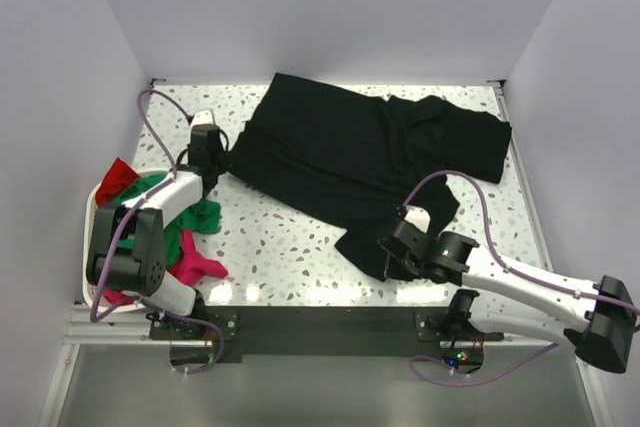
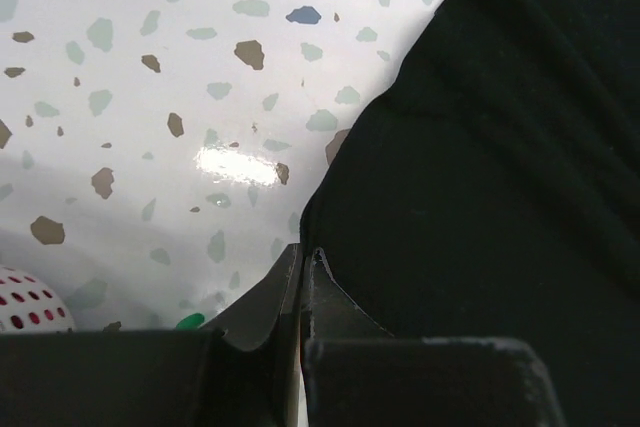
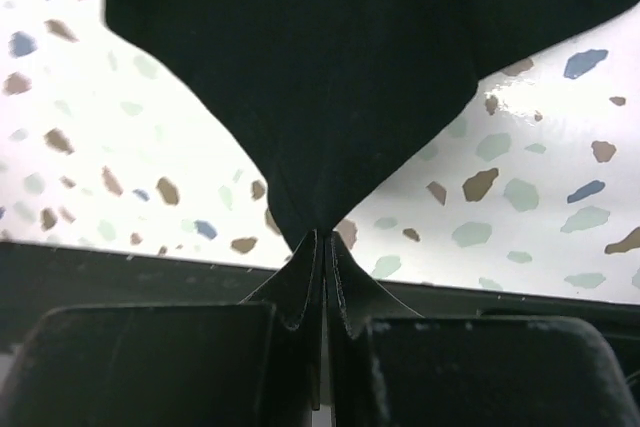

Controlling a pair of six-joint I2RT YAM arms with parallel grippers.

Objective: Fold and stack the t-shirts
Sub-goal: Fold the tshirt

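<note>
At the 9 o'clock edge of the speckled surface (image 1: 290, 242) a white basket (image 1: 92, 205) holds a red shirt (image 1: 115, 175). A green shirt (image 1: 195, 217) and a magenta shirt (image 1: 200, 265) spill over its rim toward 3 o'clock. Just past them, toward 12 o'clock, the left hand (image 1: 222, 159) (image 2: 302, 262) sits at the 9 o'clock edge of the black shirt (image 1: 350, 157). Its fingers are pressed together with no gap and seem to pinch the very edge of the cloth, which reaches right down to the tips in the left wrist view. The black shirt lies spread and rumpled across the middle of the surface, running from about 10 o'clock over to 2 o'clock, with one end trailing down toward 5 o'clock. There the right hand (image 1: 385, 247) (image 3: 322, 247) is clamped tight on that near corner. In the right wrist view the black cloth (image 3: 320, 77) narrows to a point that goes in between the closed fingers.
</note>
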